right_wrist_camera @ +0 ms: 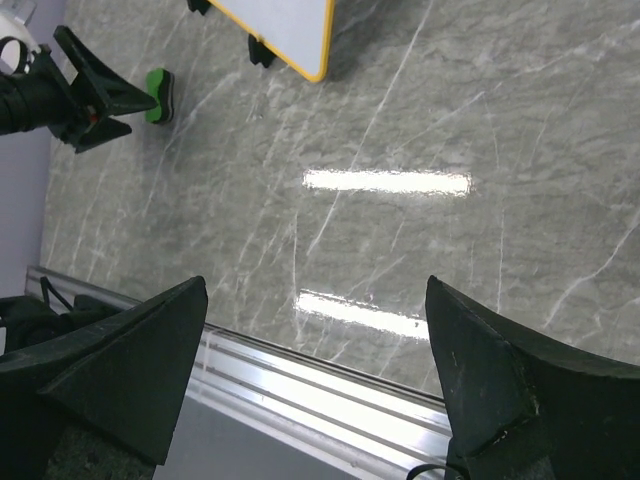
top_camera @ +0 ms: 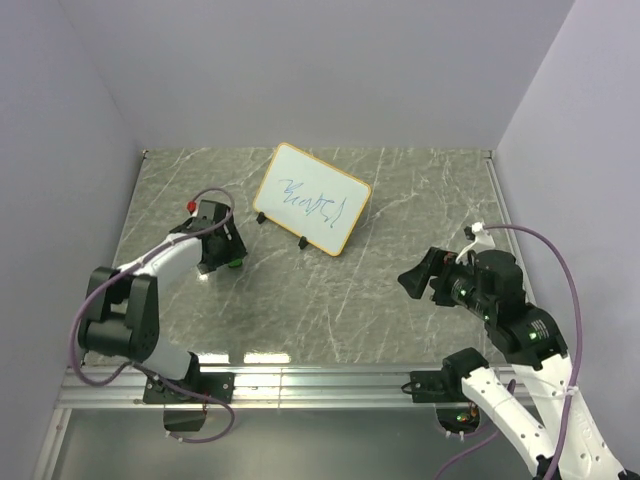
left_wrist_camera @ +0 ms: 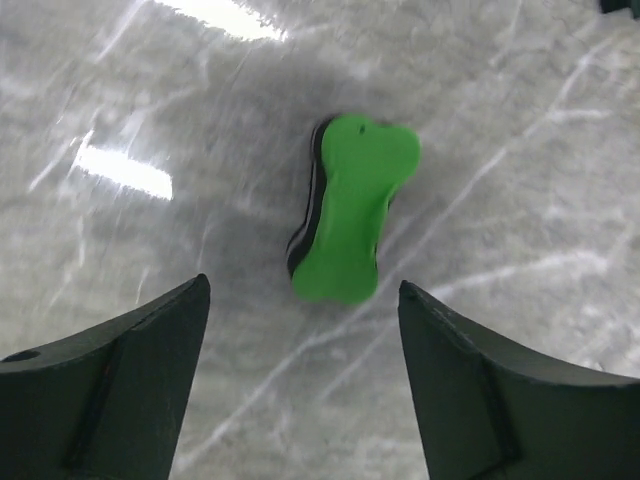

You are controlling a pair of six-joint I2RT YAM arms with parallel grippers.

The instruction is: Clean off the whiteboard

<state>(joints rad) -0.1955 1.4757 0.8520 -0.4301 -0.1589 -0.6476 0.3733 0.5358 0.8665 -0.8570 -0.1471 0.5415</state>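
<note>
The whiteboard (top_camera: 312,197), white with an orange-tan frame and small black feet, stands tilted at the back middle of the table and carries blue scribbles. Its corner shows in the right wrist view (right_wrist_camera: 285,30). A green bow-shaped eraser (left_wrist_camera: 355,205) lies flat on the marble table; in the top view it is partly hidden under my left gripper (top_camera: 236,263). My left gripper (left_wrist_camera: 303,290) is open and empty, hovering just above and short of the eraser. My right gripper (top_camera: 412,278) is open and empty, held above the table right of centre, well away from the board.
The grey marble tabletop (top_camera: 330,300) is bounded by purple-white walls at the back and sides. An aluminium rail (right_wrist_camera: 330,380) runs along the near edge. My left arm (right_wrist_camera: 60,90) and the eraser (right_wrist_camera: 158,95) show in the right wrist view.
</note>
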